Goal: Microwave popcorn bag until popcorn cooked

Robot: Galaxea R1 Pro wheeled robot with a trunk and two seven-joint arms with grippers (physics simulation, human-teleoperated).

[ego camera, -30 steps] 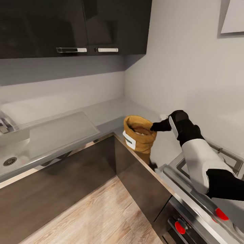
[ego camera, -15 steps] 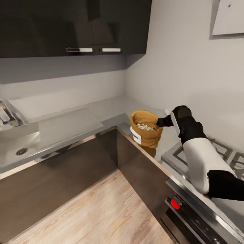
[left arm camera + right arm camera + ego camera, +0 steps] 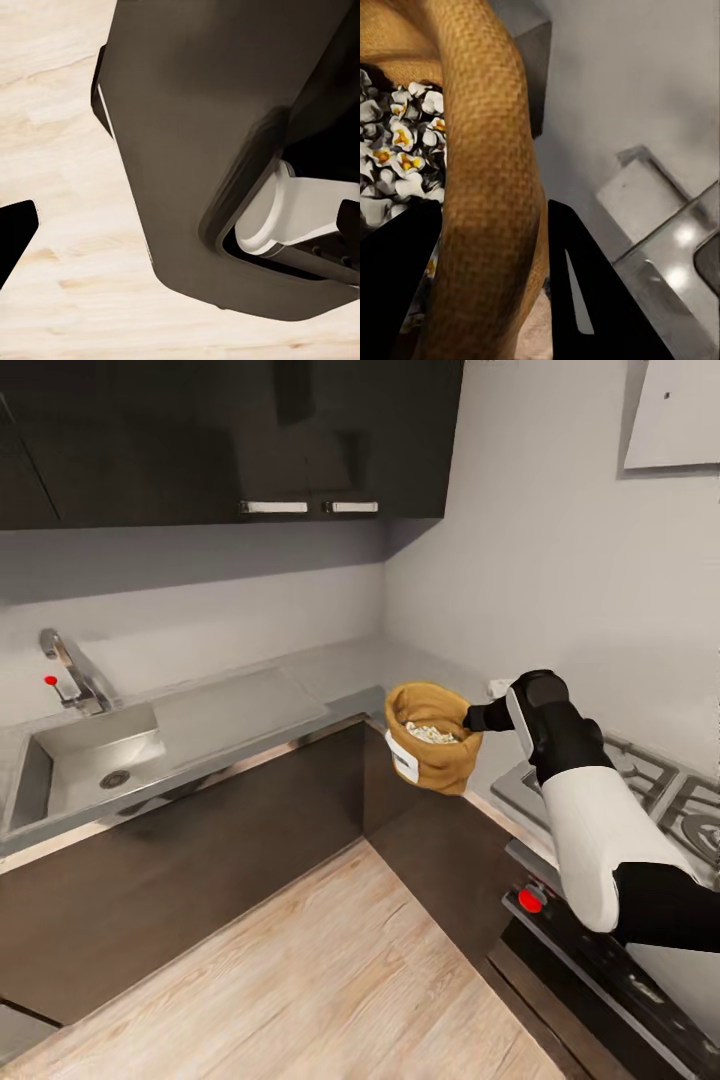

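The popcorn bag [image 3: 432, 755], a tan burlap sack with a white label, hangs in the air beside the corner of the grey countertop [image 3: 250, 705]. My right gripper [image 3: 474, 717] is shut on its rolled rim from the hob side. Whitish popcorn [image 3: 430, 733] fills the sack. In the right wrist view the rim of the popcorn bag [image 3: 487, 150] passes between the two black fingers of my right gripper [image 3: 495, 289], with popcorn [image 3: 397, 142] beside it. My left gripper [image 3: 180, 225] looks down at the floor, its fingers [image 3: 15, 232] wide apart and holding nothing. The microwave is out of view.
A steel sink [image 3: 90, 755] with a faucet [image 3: 70, 670] sits at the left. The gas hob [image 3: 640, 780] and a red knob [image 3: 530, 900] are under my right arm. Dark wall cabinets [image 3: 250, 430] hang above. Wooden floor [image 3: 330, 970] lies in front.
The view has swung and pulled back, bringing the sink into sight. My right gripper has carried the bag off the worktop; it now hangs beyond the counter's edge.
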